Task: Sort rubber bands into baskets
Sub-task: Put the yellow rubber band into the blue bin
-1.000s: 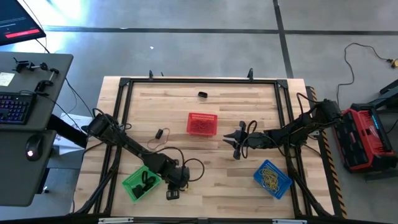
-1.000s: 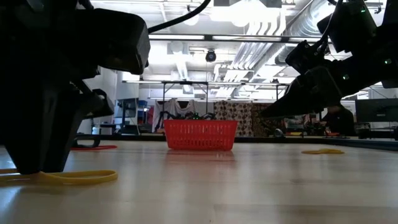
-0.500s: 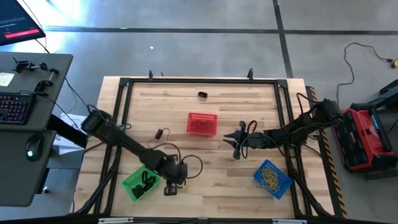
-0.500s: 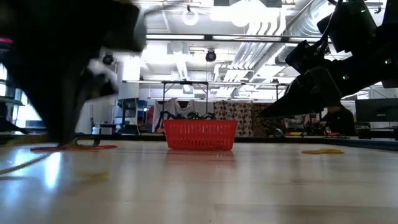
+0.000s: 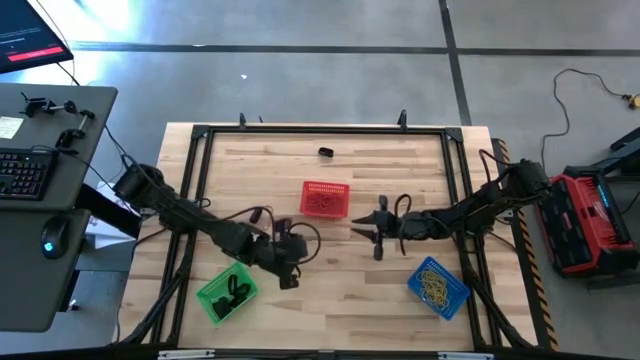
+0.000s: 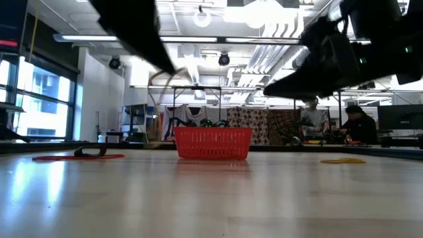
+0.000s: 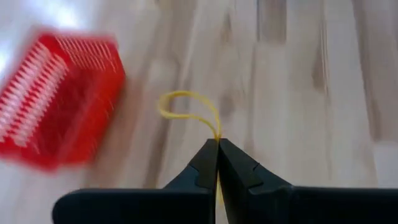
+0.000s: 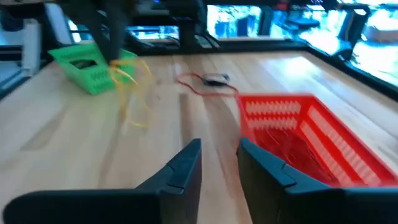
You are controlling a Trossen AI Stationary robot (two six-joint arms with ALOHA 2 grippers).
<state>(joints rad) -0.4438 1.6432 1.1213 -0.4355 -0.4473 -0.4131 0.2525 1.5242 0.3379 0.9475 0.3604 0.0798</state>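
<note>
Now left hand (image 7: 217, 144) lifted, yellow band (image 7: 186, 106) pinched

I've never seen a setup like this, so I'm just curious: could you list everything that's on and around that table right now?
Red basket: one, red, middle of the table.
Green basket: one, green, near left corner, dark bands inside.
Blue basket: one, blue, near right corner, yellow bands inside.
Yellow rubber bands: two, one pinched in the left gripper, one on the table right of the red basket.
Loose bands: reddish and dark, on the table left of the red basket.
Small dark object: one, far side of the table.
Keyboard: one, on the side desk.
Left gripper: shut on a yellow rubber band, beside the green basket.
Right gripper: open, right of the red basket.
</note>
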